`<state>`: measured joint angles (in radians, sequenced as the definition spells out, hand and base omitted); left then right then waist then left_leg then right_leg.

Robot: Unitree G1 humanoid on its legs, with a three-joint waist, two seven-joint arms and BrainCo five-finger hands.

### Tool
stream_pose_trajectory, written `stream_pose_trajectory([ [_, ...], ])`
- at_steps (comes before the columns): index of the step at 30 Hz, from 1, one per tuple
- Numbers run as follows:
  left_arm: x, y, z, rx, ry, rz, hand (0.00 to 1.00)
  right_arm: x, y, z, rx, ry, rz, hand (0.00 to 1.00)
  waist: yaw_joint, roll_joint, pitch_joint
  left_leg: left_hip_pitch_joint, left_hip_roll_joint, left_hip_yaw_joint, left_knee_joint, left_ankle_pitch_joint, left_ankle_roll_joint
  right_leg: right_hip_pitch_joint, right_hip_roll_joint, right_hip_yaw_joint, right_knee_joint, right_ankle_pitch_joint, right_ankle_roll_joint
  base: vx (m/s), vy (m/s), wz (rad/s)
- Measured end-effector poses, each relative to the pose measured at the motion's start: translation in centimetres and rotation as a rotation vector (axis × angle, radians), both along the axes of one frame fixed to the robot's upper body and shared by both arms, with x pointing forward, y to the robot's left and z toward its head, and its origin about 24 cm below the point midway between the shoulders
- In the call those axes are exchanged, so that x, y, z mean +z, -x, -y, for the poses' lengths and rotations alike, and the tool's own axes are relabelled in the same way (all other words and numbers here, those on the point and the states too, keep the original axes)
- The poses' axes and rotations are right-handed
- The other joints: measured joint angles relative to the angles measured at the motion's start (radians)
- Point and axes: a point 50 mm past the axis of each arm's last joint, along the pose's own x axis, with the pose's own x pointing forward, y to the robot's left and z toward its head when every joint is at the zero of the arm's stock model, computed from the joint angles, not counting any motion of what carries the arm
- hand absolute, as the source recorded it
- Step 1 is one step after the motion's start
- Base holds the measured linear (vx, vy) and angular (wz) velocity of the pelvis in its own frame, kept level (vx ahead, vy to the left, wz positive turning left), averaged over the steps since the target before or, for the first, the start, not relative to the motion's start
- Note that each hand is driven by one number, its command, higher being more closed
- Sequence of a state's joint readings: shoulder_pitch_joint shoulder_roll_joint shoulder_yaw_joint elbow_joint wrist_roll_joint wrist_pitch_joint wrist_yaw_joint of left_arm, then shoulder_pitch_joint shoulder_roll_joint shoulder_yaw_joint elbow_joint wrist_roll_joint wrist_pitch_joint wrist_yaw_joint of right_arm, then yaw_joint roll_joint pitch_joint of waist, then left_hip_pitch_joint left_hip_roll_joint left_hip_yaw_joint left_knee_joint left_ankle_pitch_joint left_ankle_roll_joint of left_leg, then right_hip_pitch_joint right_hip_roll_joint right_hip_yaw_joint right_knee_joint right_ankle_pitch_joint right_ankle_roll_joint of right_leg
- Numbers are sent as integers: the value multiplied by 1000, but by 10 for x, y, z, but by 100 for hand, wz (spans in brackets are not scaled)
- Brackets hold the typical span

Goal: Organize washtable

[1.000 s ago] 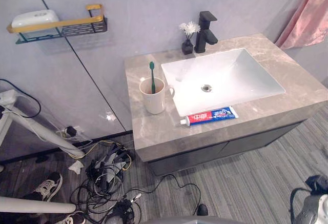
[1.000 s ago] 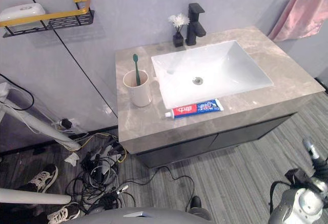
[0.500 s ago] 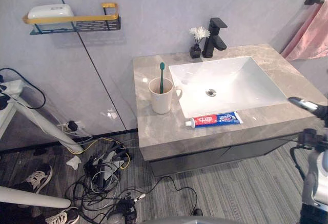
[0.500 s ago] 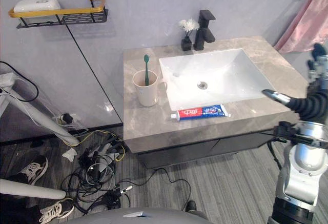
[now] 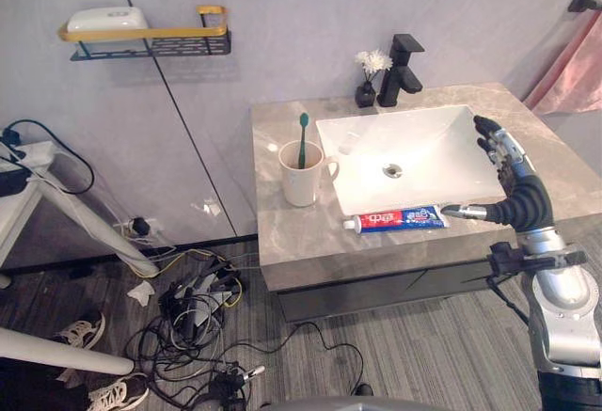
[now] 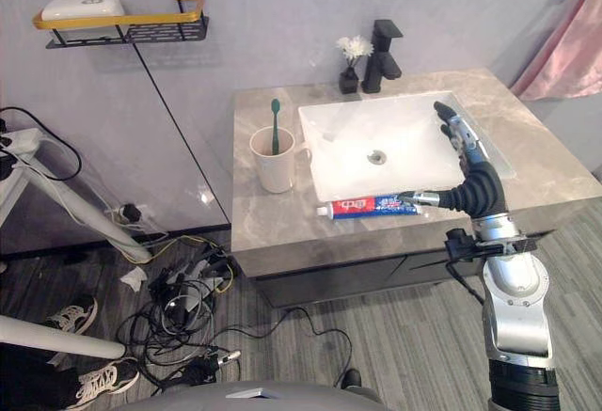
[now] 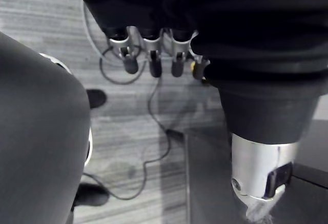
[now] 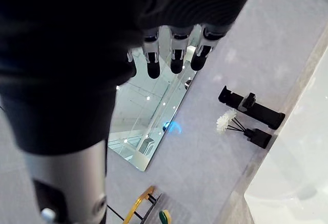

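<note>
Fingers (image 5: 496, 141): right hand (image 5: 520, 199) is holding them straight, apart and empty, by the sink's (image 5: 433, 143) right edge.
Risk: thumb could be knocking the toothpaste (image 5: 397, 218) off the near edge.

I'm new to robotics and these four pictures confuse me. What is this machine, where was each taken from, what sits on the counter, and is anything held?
It is a humanoid robot with two fingered hands. The two wide pictures come from a stereo camera on its head, looking down at a washtable; the two close ones come from its wrists. On it are a cup holding a green toothbrush, a toothpaste tube lying before the sink, and a faucet beside a flower vase. The right hand is raised by the sink's right side, fingers straight, holding nothing. The left hand hangs over the floor, relaxed and empty.
</note>
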<state>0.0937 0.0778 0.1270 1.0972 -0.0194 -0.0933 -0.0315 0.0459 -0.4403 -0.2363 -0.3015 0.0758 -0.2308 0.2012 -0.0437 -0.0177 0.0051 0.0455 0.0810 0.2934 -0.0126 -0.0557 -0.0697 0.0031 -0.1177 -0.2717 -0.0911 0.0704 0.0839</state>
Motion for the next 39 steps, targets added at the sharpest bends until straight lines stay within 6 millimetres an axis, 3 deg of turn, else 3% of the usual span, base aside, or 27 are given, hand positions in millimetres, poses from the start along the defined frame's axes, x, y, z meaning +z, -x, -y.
stream_pose_trajectory([
  [3,3,-5,-4,122,19,40,0,-14,8,3,-21,-17,-57,0,0,0,0,-3,-1,-3,-2,0,0,-2,-2,-1,0,0,0,8,7,2],
  [6,23,-24,-18,377,23,243,0,-36,21,5,-66,-56,-137,0,1,1,0,-7,-4,-6,-9,3,4,-5,-3,-3,0,-1,1,8,8,3],
  [7,35,-33,-26,452,10,342,0,-42,24,4,-75,-79,-155,0,1,1,0,-8,-4,-6,-9,3,4,-6,-3,-4,0,-1,1,0,0,0],
  [9,78,-54,-59,627,-65,619,0,-55,32,2,-105,-149,-188,0,3,1,1,-7,-4,-6,-8,3,4,-5,-4,-3,0,-1,1,0,0,0],
  [10,84,-56,-63,645,-76,654,0,-56,33,2,-108,-155,-191,0,3,2,1,-7,-4,-6,-8,3,4,-5,-4,-3,0,-1,1,0,0,0],
  [12,128,-63,-89,779,-177,886,0,-62,37,2,-133,-194,-203,0,3,4,0,-5,-3,-3,-7,3,5,-5,-4,-1,0,-1,1,0,0,0],
  [15,171,-63,-109,862,-289,1073,0,-64,40,4,-172,-234,-191,0,4,7,2,-4,-3,-3,-4,3,5,-2,-5,-2,0,-1,0,0,0,0],
  [21,240,-59,-111,830,-548,1317,0,-71,45,3,-215,-311,-194,0,15,17,9,5,-3,-8,2,2,6,14,-6,-8,0,-1,0,-8,-1,3],
  [24,282,-62,-93,707,-677,1481,0,-76,49,2,-227,-328,-209,0,23,32,20,13,-4,-11,5,0,8,27,-9,-14,0,-1,0,-25,6,6],
  [27,326,-71,-48,488,-690,1722,0,-78,48,-2,-224,-355,-209,0,24,46,32,11,-5,-24,3,0,8,36,-9,-19,0,-3,-3,-44,-5,8],
  [28,328,-71,-44,467,-680,1742,0,-78,48,-3,-223,-356,-209,0,23,47,33,11,-4,-24,3,0,8,36,-9,-19,0,-3,-3,0,0,0],
  [31,349,-81,10,201,-454,1929,0,-78,47,-5,-219,-363,-208,0,20,57,41,10,-4,-27,3,2,9,35,-8,-21,0,-3,-3,0,0,0],
  [36,353,-94,78,-257,-124,2007,0,-75,43,-9,-232,-384,-183,0,-4,64,57,9,-5,-33,7,6,9,34,-9,-33,0,-3,-2,15,-4,5],
  [39,355,-101,111,-507,-50,2033,0,-71,42,-4,-273,-391,-151,0,-6,64,57,7,-5,-34,8,6,9,34,-9,-38,0,-3,-2,0,0,0],
])
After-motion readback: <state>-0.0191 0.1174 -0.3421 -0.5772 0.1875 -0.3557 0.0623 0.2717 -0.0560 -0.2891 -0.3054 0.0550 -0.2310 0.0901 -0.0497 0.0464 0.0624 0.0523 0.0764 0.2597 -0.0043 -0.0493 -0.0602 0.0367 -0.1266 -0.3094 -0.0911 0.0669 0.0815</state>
